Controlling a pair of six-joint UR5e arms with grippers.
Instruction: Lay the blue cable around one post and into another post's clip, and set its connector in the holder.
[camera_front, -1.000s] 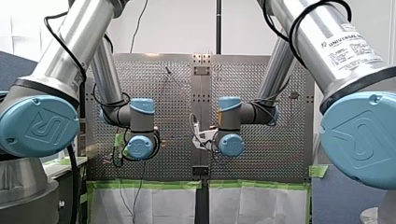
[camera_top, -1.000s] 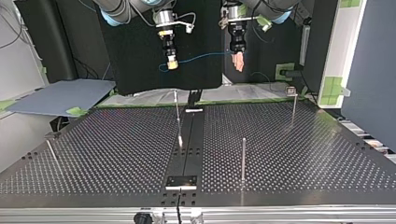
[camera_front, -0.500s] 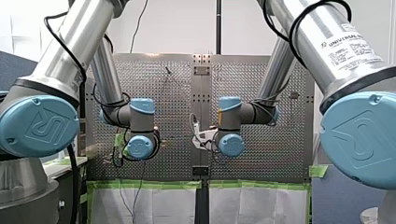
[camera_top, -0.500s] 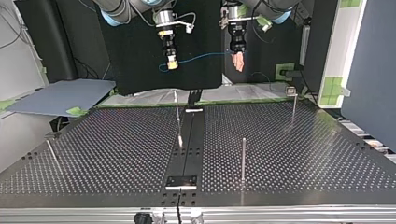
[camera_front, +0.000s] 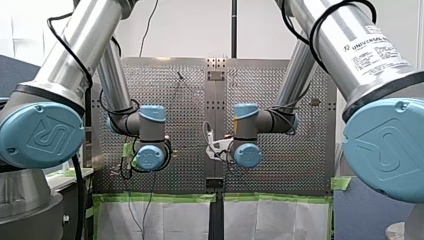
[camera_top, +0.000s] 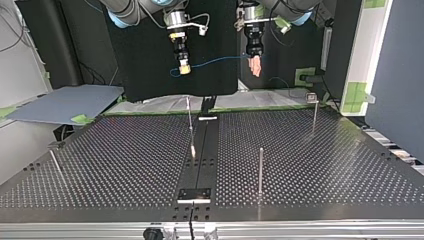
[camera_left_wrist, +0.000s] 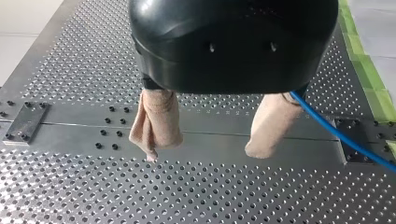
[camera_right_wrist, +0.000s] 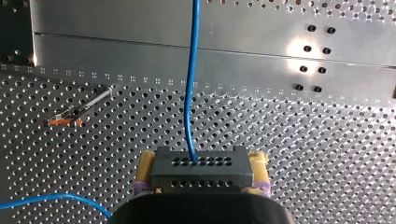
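Transport step, routing not begun: right gripper (camera_right_wrist: 201, 163) pinching connector (camera_right_wrist: 201, 173); left gripper (camera_left_wrist: 204, 154) spread, blue cable (camera_left_wrist: 338, 136) beside it. Next, likely: lower cable around post (camera_top: 260, 170).

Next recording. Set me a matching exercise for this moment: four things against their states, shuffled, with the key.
Things
1. connector
2. left gripper
3. cable
4. clip post

States
A. upright, no cable on it
B. runs through the air between the two grippers
C. open, beige pads apart
D. clamped between the right gripper's yellow pads

Pairs: 1-D, 2-C, 3-B, 4-A
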